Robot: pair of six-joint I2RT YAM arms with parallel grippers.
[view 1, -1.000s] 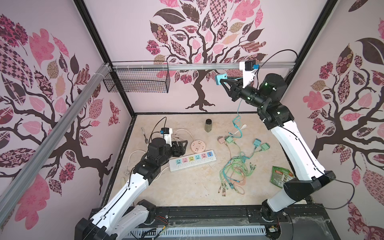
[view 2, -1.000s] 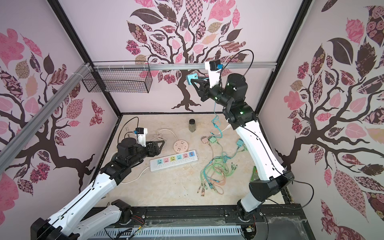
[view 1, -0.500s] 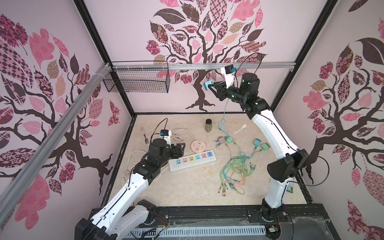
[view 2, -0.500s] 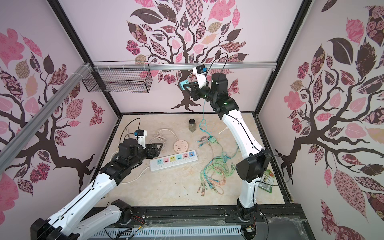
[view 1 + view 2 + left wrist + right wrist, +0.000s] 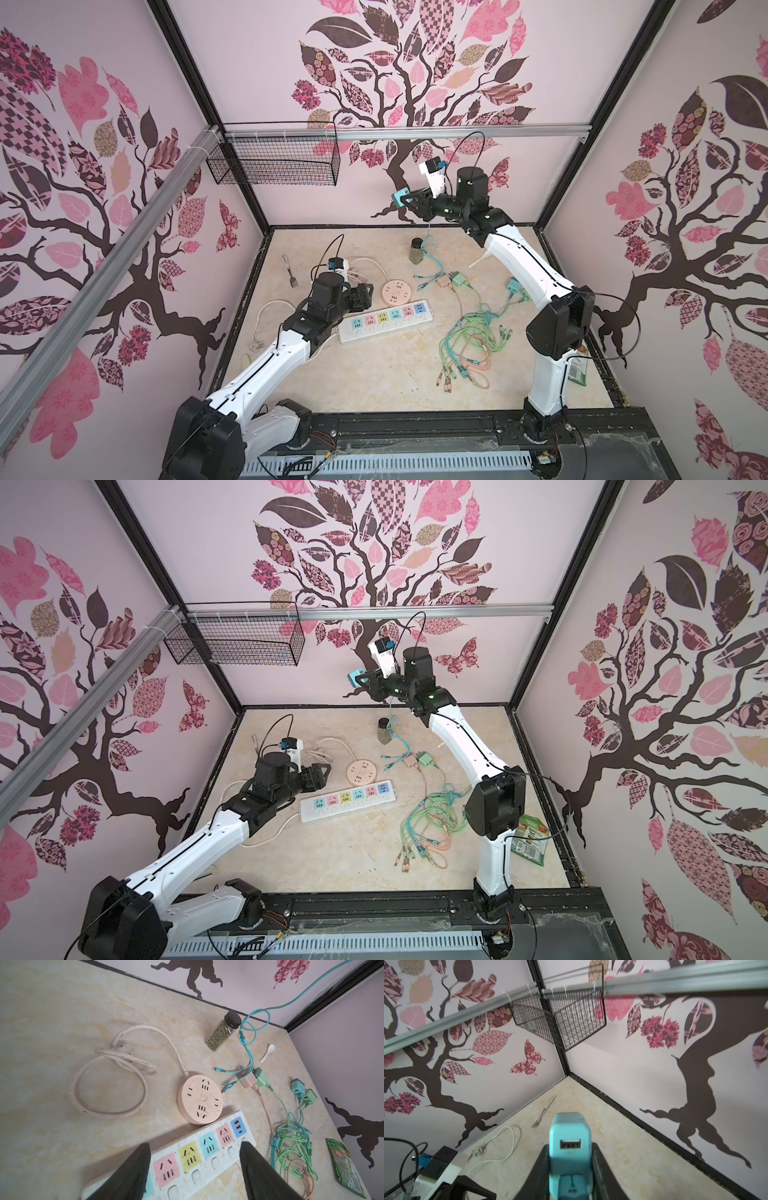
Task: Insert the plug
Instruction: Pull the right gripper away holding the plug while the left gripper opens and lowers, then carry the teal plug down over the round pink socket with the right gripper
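My right gripper (image 5: 409, 199) (image 5: 365, 680) is raised high near the back wall, shut on a teal plug (image 5: 400, 198) (image 5: 355, 678). In the right wrist view the plug (image 5: 570, 1136) sits between both fingers, USB port facing the camera. Its teal cable (image 5: 428, 245) hangs down to the floor. The white power strip (image 5: 384, 322) (image 5: 349, 801) with coloured sockets lies mid-floor. My left gripper (image 5: 363, 297) (image 5: 194, 1146) hovers open over the strip (image 5: 216, 1162) near its left end, nothing between its fingers. A round pink socket (image 5: 397, 291) (image 5: 200, 1099) lies just behind the strip.
A spice jar (image 5: 417, 250), a fork (image 5: 289, 272) and a white spoon (image 5: 478, 259) lie toward the back. Other chargers (image 5: 457, 279) and a tangle of cables (image 5: 473, 340) lie right of the strip. A green packet (image 5: 578, 370) sits by the right arm's base. A wire basket (image 5: 274, 160) hangs back left.
My right arm has swung left and lower with the teal plug still gripped, its cable trailing along. The left arm has stayed over the strip.
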